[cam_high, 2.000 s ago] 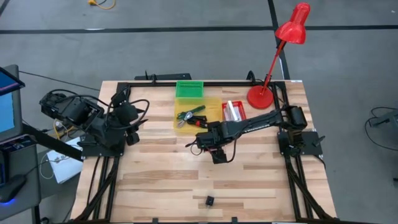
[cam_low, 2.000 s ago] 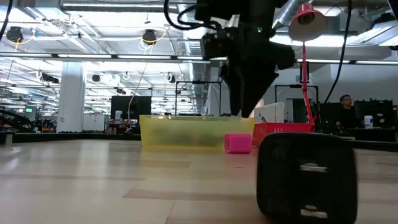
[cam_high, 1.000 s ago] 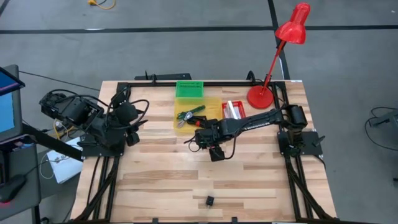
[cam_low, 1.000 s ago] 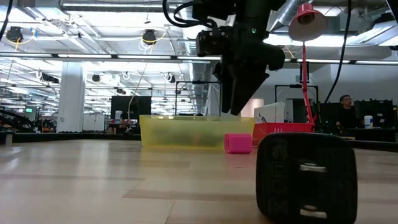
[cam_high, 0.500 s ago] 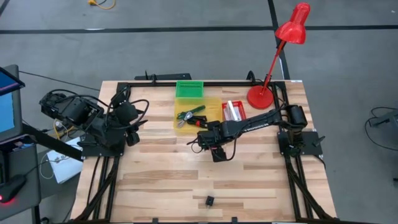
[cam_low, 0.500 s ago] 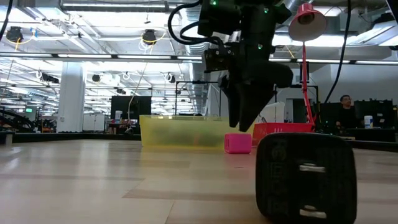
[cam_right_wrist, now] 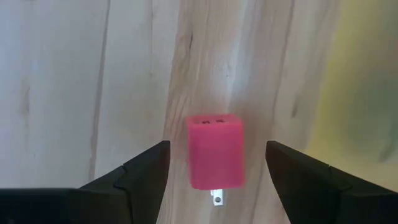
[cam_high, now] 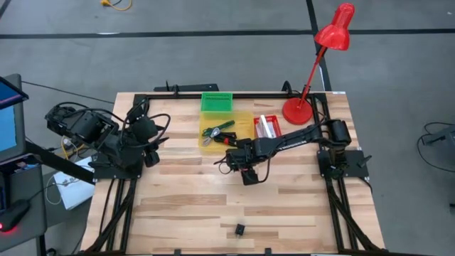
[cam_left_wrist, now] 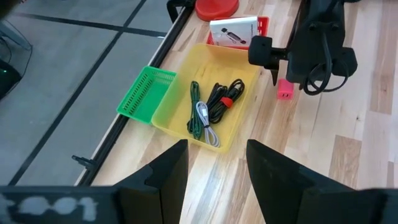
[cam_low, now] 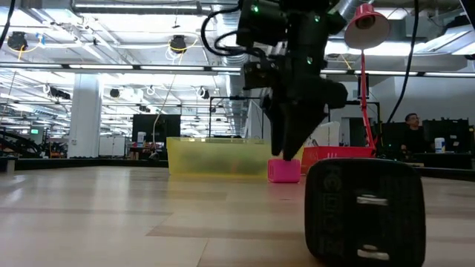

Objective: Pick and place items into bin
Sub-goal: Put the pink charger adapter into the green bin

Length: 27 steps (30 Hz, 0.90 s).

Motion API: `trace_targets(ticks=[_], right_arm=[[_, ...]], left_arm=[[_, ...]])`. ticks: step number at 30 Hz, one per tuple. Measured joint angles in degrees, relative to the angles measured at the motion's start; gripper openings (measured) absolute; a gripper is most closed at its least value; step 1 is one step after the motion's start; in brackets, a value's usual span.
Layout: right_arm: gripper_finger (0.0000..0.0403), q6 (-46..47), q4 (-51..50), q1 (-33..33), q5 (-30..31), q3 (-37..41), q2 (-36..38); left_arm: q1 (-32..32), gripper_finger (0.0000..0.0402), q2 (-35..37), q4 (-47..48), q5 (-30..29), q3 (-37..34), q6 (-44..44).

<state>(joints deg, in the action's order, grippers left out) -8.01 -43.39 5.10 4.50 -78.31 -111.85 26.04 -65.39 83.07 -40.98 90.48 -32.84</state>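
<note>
A small pink plug cube lies on the wood table, prongs toward the wrist camera; it also shows in the low view and the left wrist view, just near of the yellow bin. My right gripper hangs over it, open, one finger on each side, touching nothing. The bin holds green and black cords. My left gripper waits open at the table's left. A black plug rests near the table's near edge.
A green basket stands behind the bin. A red tray holding a white box lies to the bin's right, with the red lamp's base beyond it. The black plug looms close in the low view. Bare wood lies between.
My right gripper has come down toward the pink plug, so its fingertips now stand just above and around the plug. The plug has stayed where it was.
</note>
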Motion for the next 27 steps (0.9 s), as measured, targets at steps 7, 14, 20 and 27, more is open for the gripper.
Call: trace_targets(ticks=[7, 14, 20, 27], right_arm=[[0.0260, 0.39, 1.35, 0.00, -0.09, 2.55, -0.02], [0.0260, 0.39, 5.47, -0.07, -0.14, 4.40, -0.01], [0.0258, 0.44, 6.57, -0.27, -0.16, 4.82, -0.02], [0.0195, 0.70, 6.59, -0.48, -0.17, 4.82, -0.02]], left_arm=[[0.00, 0.0155, 0.01, -0.02, 0.06, 0.00, 0.00], [0.00, 0.0155, 0.00, -0.02, 0.08, 0.00, 0.00], [0.00, 0.0155, 0.00, -0.03, 0.10, 0.00, -0.39], [-0.01, 0.0155, 0.00, -0.03, 0.10, 0.00, -0.63]])
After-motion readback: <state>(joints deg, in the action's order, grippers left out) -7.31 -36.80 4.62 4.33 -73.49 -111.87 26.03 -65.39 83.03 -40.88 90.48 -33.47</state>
